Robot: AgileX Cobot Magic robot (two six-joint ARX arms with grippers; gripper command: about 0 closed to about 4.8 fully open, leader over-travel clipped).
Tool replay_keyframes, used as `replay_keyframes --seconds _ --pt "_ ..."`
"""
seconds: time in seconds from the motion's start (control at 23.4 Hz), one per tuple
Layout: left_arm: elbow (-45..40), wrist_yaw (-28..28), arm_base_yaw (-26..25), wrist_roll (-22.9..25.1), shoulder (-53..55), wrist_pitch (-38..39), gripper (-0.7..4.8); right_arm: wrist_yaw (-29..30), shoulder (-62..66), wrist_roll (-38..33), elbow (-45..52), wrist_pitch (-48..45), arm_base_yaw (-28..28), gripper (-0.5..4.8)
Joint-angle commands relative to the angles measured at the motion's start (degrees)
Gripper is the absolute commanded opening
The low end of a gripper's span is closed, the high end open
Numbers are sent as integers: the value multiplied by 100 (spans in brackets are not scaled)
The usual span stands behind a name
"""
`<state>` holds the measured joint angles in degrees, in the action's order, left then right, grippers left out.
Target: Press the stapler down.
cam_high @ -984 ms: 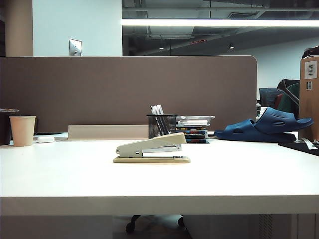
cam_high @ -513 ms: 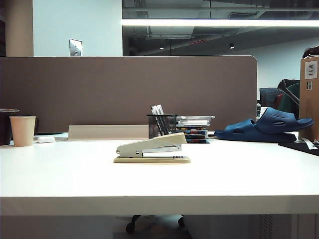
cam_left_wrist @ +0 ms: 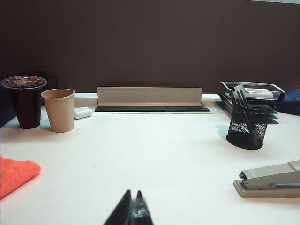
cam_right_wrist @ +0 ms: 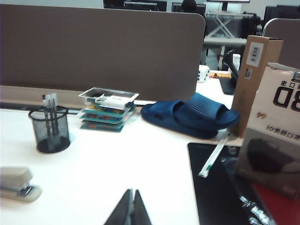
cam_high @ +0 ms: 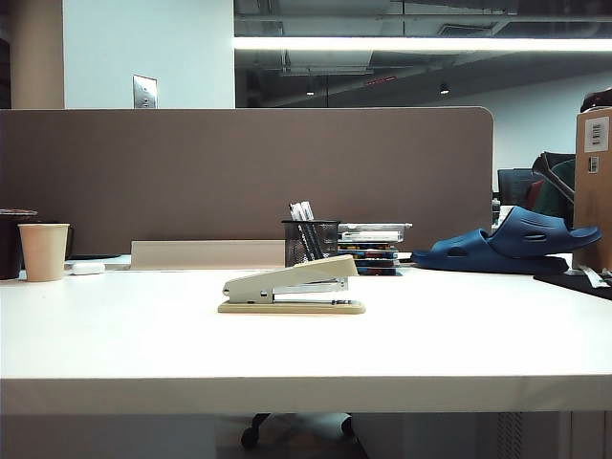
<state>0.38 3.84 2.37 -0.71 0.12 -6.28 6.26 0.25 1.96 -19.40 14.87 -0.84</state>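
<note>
Stapler (cam_high: 292, 285) position decides my next move: it lies flat near the middle of the white table (cam_high: 306, 349), its long axis running left to right, with the raised end of its wedge-shaped top arm on the right and the hinged low end on the left. Its top arm is up, so the press is not yet done.

Nearest to me are my 2 grippers, both well above the table and absent from the exterior view. My left gripper (cam_left_wrist: 132, 208) shows dark fingertips drawn together, holding nothing. From it, the stapler (cam_left_wrist: 272, 180) lies ahead and to the right, well apart. My right gripper (cam_right_wrist: 131, 206) is likewise pinched together and empty. From it, the stapler (cam_right_wrist: 16, 183) lies ahead and to the left, also well apart, with only 1 end in view.

I cannot tell which gripper is nearer; the stapler seems to sit between them. I judge that either arm must travel inward, then come down on the raised right end.

Farther back, a black mesh pen holder (cam_high: 310, 242) stands behind the stapler, apart from it. At the far left stand a paper cup (cam_high: 43, 251) and a small white oblong object (cam_high: 87, 268). A brown partition (cam_high: 239, 172) closes the far edge.
</note>
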Motion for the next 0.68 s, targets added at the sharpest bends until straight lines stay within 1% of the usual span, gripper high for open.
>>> replay_keyframes --seconds 0.04,0.21,0.3,0.38,0.47,0.68 --pt "13 -11 2 24 0 -70 -6 -13 -37 -26 234 -249 20 -9" --pt "15 0 2 24 0 -70 -5 -28 -37 -9 531 -752 42 -9" --pt "13 -2 2 24 0 -72 -5 -48 -37 -2 817 -1169 44 -9" --pt "13 -2 2 24 0 -72 -5 -192 -37 -2 1226 -1657 44 -9" --pt "13 -2 2 24 0 -70 -5 -284 -37 -2 1423 -1849 44 -9" --pt "13 -2 2 24 0 -68 -5 -295 -37 -2 1858 -2277 44 -9"
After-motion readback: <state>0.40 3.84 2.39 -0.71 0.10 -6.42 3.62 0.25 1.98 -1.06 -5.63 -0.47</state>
